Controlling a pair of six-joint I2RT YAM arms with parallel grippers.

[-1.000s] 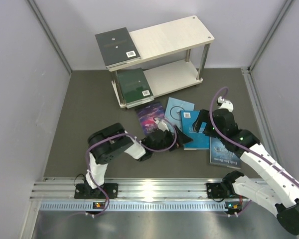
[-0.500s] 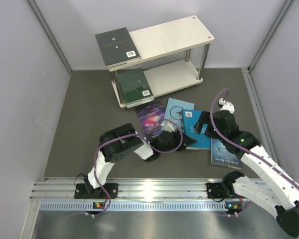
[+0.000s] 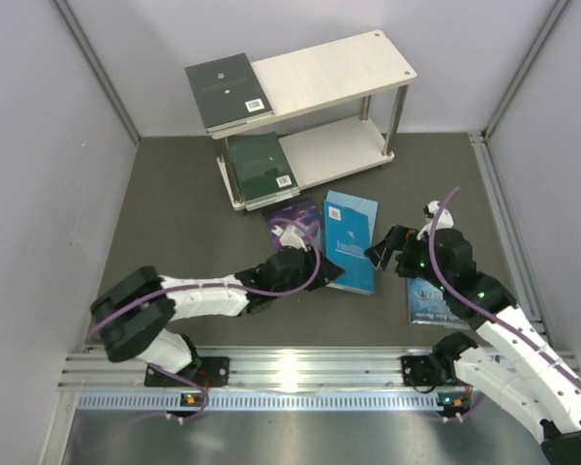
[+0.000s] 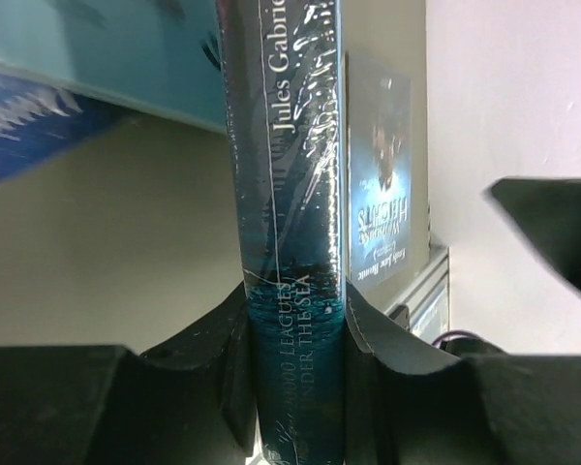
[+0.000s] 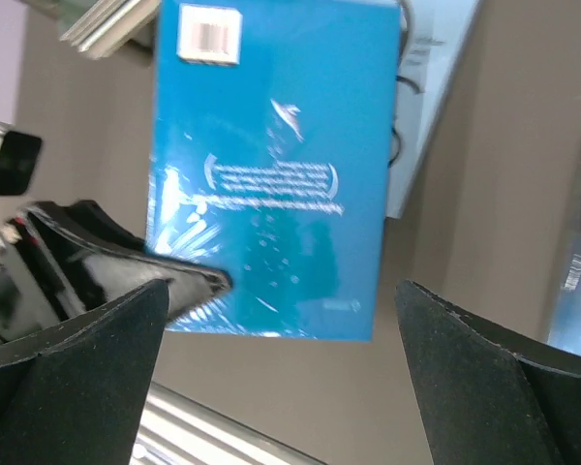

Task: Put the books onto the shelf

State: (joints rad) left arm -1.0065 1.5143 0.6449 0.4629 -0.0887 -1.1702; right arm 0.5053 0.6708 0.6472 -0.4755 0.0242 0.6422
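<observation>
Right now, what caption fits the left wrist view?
Left claw clamps the spine of the blue Jules Verne book, with a dark book lying beyond.

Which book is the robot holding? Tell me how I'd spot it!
Find the pale wooden shelf at the back, then look just in front of it. The held one is the bright blue book in the middle, pinched in the left gripper. Unlike the starry purple book beside it, it has a white barcode label, and it is the only one gripped.
</observation>
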